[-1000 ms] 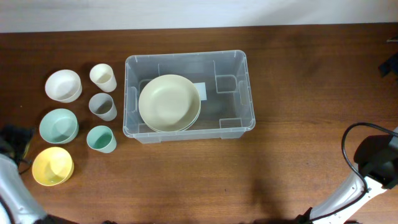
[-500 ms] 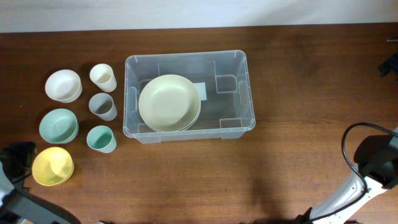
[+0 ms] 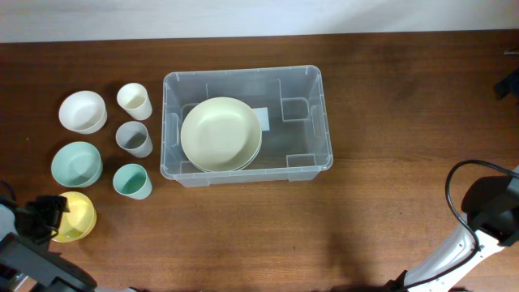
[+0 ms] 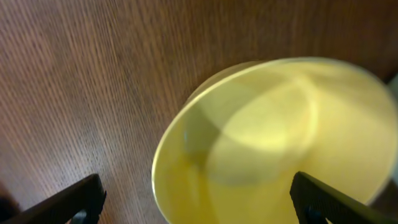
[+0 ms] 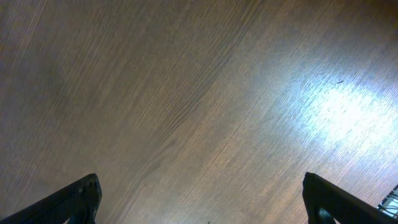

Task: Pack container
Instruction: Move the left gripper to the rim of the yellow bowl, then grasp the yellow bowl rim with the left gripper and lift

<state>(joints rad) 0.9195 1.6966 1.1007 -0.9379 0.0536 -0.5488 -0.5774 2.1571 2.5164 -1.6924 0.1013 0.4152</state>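
- Hovering at the yellow bowl (image 4: 280, 143), my left end effector (image 4: 196, 202) is spread wide and grips nothing. One finger is over bare wood beside the bowl, the other over the bowl itself.
- The left wrist view is blurred, so I cannot tell whether either finger touches the rim.
- My right end effector (image 5: 202, 202) is likewise spread wide and empty, above bare wood at the right of the worktop (image 3: 389, 97).
- The container (image 3: 243, 77) sits upright at mid-worktop, well apart from both end effectors. Pale green plates (image 3: 220, 134) lie stacked in its left half, beside a white label (image 3: 261, 118).
- Left of the container stand a cream cup (image 3: 134, 100), a grey cup (image 3: 134, 139) and a teal cup (image 3: 131, 181). Further left are a white bowl (image 3: 82, 111) and a mint bowl (image 3: 77, 164).
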